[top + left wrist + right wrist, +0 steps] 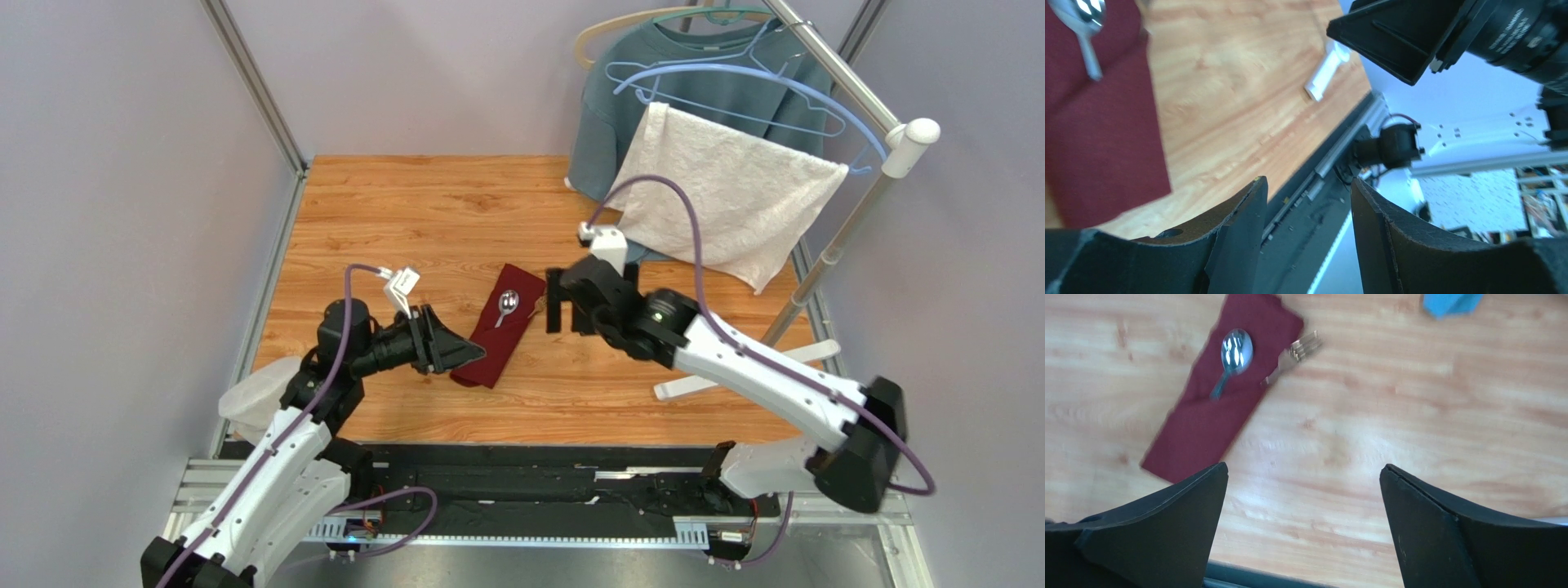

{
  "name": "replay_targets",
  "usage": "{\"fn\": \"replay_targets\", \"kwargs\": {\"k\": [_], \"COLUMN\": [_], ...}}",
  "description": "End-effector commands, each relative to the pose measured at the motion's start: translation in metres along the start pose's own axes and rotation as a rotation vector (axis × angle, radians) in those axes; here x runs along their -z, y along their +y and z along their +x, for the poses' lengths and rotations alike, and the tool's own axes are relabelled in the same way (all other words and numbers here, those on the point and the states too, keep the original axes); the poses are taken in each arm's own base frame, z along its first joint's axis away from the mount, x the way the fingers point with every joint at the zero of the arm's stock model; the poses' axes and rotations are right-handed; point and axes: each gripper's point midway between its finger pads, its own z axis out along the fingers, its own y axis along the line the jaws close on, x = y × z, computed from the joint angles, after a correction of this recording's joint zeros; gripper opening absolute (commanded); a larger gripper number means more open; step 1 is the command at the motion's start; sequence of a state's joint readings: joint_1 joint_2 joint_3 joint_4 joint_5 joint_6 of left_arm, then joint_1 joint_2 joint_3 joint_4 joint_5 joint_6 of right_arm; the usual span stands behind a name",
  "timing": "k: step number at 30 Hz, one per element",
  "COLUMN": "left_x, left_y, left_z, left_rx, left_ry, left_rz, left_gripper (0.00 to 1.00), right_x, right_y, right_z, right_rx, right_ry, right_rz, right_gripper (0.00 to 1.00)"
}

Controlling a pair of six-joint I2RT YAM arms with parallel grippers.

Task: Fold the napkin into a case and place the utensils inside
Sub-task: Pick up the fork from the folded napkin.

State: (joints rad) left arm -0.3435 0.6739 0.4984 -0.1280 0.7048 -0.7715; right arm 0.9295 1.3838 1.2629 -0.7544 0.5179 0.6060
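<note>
Right wrist view: the case (1201, 425) is a narrow oblong of plain maroon cloth, lying flat and diagonal on the table (1413, 416). At its far end the silver spoon (1235, 352) and golden-brown fork (1293, 355) protrude, their handles disappearing into the cloth. The right gripper (1303, 474) is spread wide and empty, near that end. The left gripper (1306, 190) has its jaws apart and empty, just beside the near end.

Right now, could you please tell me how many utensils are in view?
2. The shiny silver metal spoon lies on the folded dark red cloth napkin, handle tucked in; the slim golden-brown fork sticks out at its edge, over the wooden table. More may hide inside.
</note>
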Motion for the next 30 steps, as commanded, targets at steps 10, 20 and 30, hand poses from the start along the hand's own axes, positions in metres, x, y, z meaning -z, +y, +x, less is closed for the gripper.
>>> {"fn": "replay_targets", "kwargs": {"k": [10, 20, 30], "left_x": [-0.038, -0.046, -0.056], "left_y": [0.06, 0.09, 0.112], "left_z": [0.038, 0.026, 0.042], "left_rx": [0.178, 0.082, 0.098], "left_ry": [0.135, 0.16, 0.209], "left_rz": [-0.208, -0.347, -0.367], "left_gripper": [0.22, 0.17, 0.14], "right_x": [-0.088, -0.194, -0.219], "right_y": [-0.016, -0.005, -0.007], "right_z": [0.022, 0.004, 0.033], "right_rx": [-0.424, -0.494, -0.737], "right_ry": [0.101, 0.195, 0.276], "right_rz": [-0.02, -0.005, 0.141], "right_gripper": [0.85, 0.66, 0.45]}}
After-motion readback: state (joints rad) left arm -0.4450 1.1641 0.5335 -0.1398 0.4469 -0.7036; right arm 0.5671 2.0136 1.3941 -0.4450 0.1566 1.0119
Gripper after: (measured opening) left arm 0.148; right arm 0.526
